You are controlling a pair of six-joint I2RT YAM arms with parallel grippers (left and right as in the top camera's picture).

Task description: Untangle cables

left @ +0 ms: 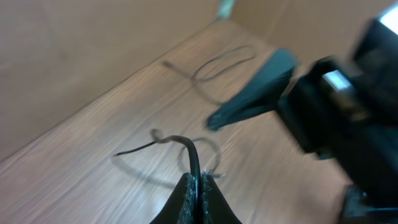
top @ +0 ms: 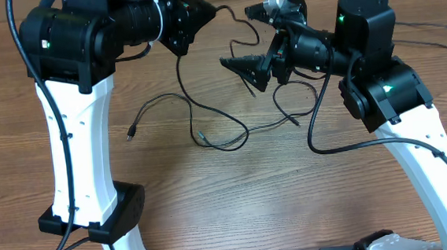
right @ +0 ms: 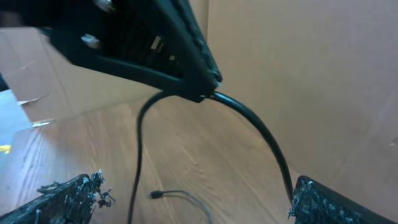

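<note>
Cables (top: 225, 146) lay looped and crossed mid-frame on the surface (top: 291, 191); my left hand (left: 198, 182) pinched one, my right hand (right: 193, 190) was spread, and untangling looked barely begun.

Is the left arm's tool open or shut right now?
Shut: the left tool has its fingers pressed together, pinching a black cable that rises from between them.

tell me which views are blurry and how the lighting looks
overhead: sharp and evenly lit, no glare on the table; left wrist: motion blur throughout, worst on the right arm, the left tool and its cable fairly crisp; right wrist: the left tool up top is dark and smeared, fingers of the right tool in focus
</note>
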